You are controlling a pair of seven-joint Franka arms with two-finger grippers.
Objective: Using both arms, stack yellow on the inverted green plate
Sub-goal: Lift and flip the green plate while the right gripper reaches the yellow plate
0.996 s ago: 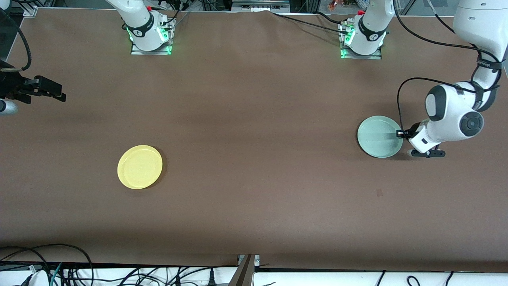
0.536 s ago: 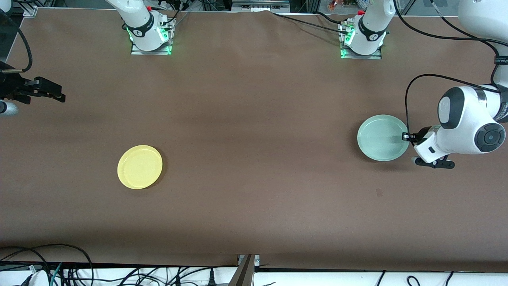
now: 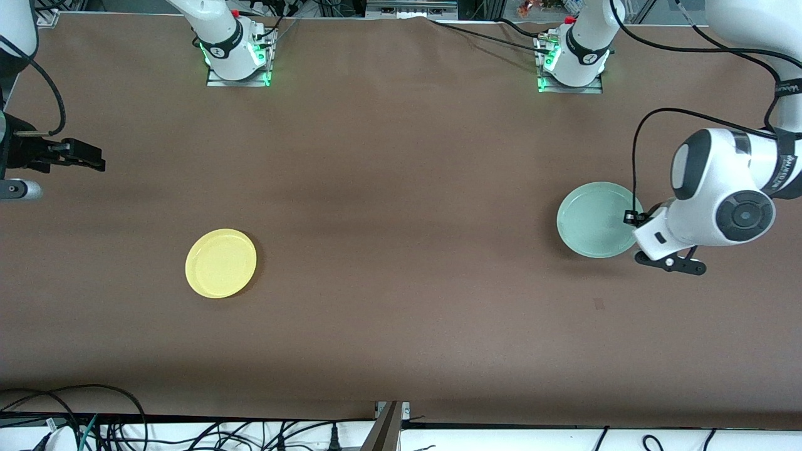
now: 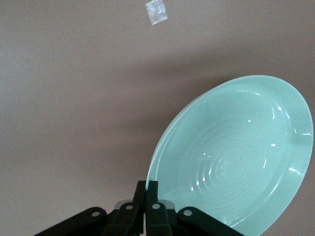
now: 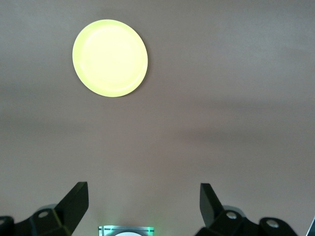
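The pale green plate (image 3: 592,219) is toward the left arm's end of the table, hollow side showing. My left gripper (image 3: 628,217) is shut on its rim at the edge nearest the arm. In the left wrist view the fingertips (image 4: 147,189) pinch the rim and the green plate (image 4: 231,157) stands tilted above the table. The yellow plate (image 3: 220,263) lies flat, rim up, toward the right arm's end; it also shows in the right wrist view (image 5: 110,58). My right gripper (image 3: 91,161) hangs open and empty over the table's edge at that end, well apart from the yellow plate; its jaws (image 5: 142,191) are spread wide.
The two arm bases (image 3: 238,59) (image 3: 570,62) stand along the table edge farthest from the front camera. A small pale mark (image 3: 598,304) lies on the brown table nearer the camera than the green plate. Cables (image 3: 94,426) run below the near edge.
My left arm has shifted with the green plate in its grip, moving the plate slightly toward the middle of the table and tilting it. My right gripper has drifted a little.
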